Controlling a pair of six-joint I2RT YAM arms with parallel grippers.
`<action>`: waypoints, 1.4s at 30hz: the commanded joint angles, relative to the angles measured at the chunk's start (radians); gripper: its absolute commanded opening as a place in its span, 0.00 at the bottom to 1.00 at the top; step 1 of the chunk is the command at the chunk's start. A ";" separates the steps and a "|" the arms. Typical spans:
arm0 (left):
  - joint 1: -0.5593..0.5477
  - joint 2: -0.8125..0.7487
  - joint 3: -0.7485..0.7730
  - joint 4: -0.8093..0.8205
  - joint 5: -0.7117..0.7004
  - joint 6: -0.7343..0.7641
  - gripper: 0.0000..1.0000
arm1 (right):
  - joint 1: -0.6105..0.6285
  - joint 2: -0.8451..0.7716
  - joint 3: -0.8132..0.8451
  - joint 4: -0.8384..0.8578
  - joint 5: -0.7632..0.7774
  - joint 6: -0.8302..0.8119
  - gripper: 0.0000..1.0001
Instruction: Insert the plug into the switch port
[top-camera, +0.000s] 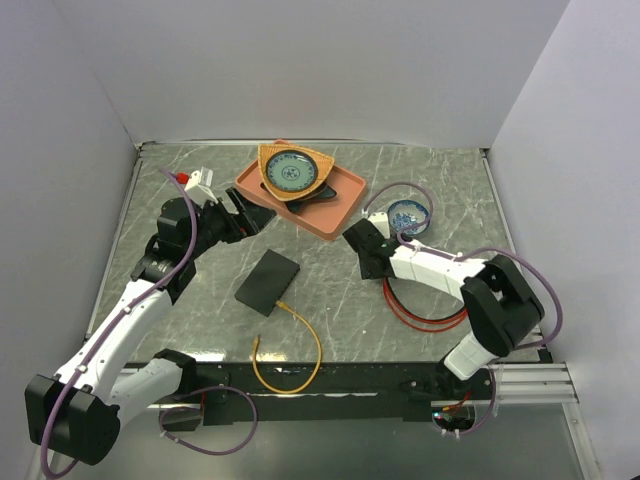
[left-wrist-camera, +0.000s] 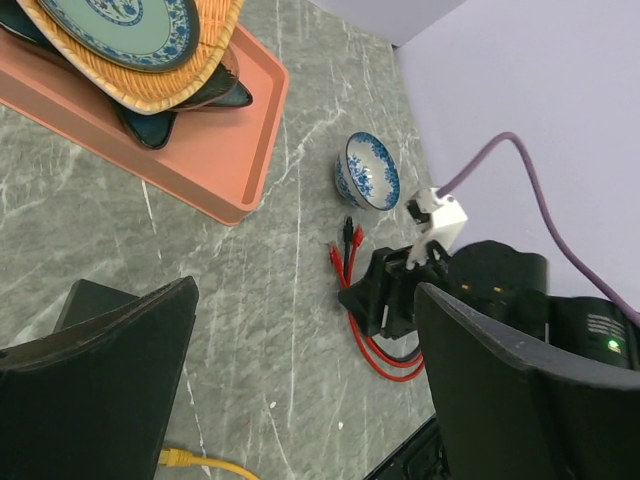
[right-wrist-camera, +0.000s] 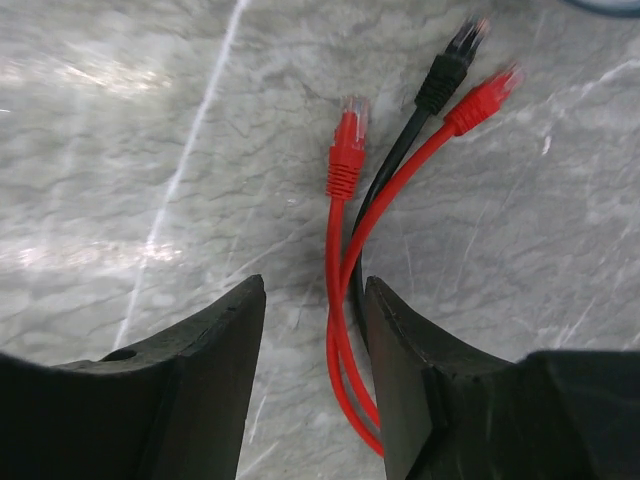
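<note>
Right wrist: right pincer (right-wrist-camera: 315, 292) part open, straddling red cables (right-wrist-camera: 329, 250) on the bench (right-wrist-camera: 150, 150), not clamped. Red plug (right-wrist-camera: 347, 140) just ahead. Left pincer (left-wrist-camera: 305, 295) wide open, empty. Switch (top-camera: 268, 282) flat mid-bench, toward the near edge; its ports can't be seen.

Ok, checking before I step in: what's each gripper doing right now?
Left gripper: open, empty.
Right gripper: partly open astride the red cables, not clamped.
</note>
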 joint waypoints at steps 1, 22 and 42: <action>0.003 -0.014 0.032 0.004 -0.012 0.013 0.96 | -0.020 0.047 0.032 0.012 -0.007 0.016 0.52; 0.005 -0.021 0.043 -0.025 -0.029 0.030 0.96 | -0.065 0.158 0.038 0.038 -0.097 0.016 0.23; 0.005 -0.043 0.055 -0.060 -0.052 0.043 0.96 | -0.096 0.050 0.024 0.074 -0.262 -0.054 0.00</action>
